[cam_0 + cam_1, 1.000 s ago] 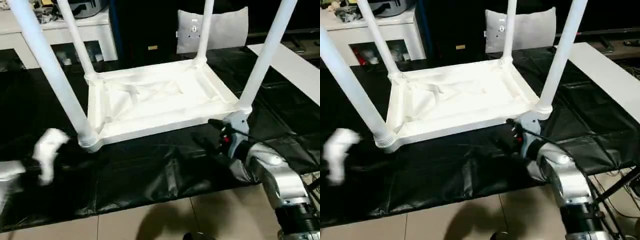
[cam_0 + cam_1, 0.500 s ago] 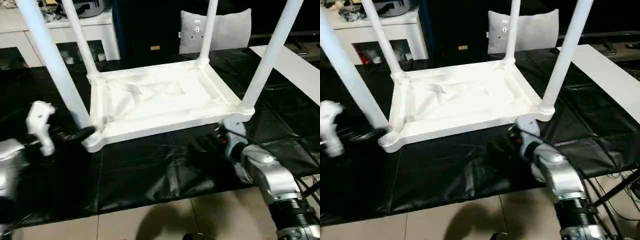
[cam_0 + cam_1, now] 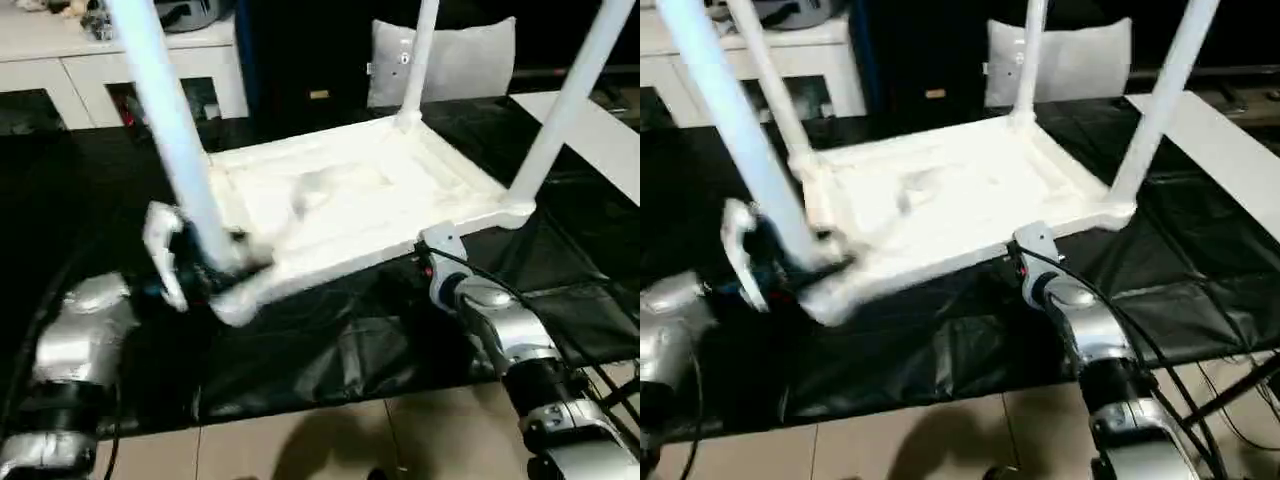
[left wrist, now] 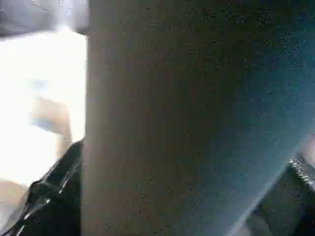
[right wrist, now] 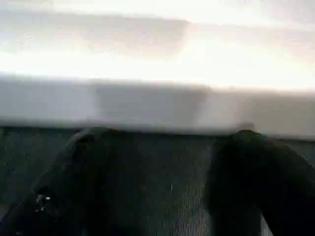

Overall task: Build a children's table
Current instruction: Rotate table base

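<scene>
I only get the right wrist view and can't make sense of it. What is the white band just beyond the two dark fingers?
Observer: It's the near edge of the children's table top, which lies upside down on a black-covered work surface.
Operator: Does it have legs yet?
Observer: Yes, four legs stand up from its corners.
Operator: Where is the other arm?
Observer: The left gripper sits close against the base of the near-left leg. It grips the leg.

Tabletop (image 3: 330, 340) black-covered, cover wrinkled. Children's table (image 3: 350, 205) upside down on it, 4 legs up. Tile floor (image 3: 330, 450) below tabletop's near edge.
</scene>
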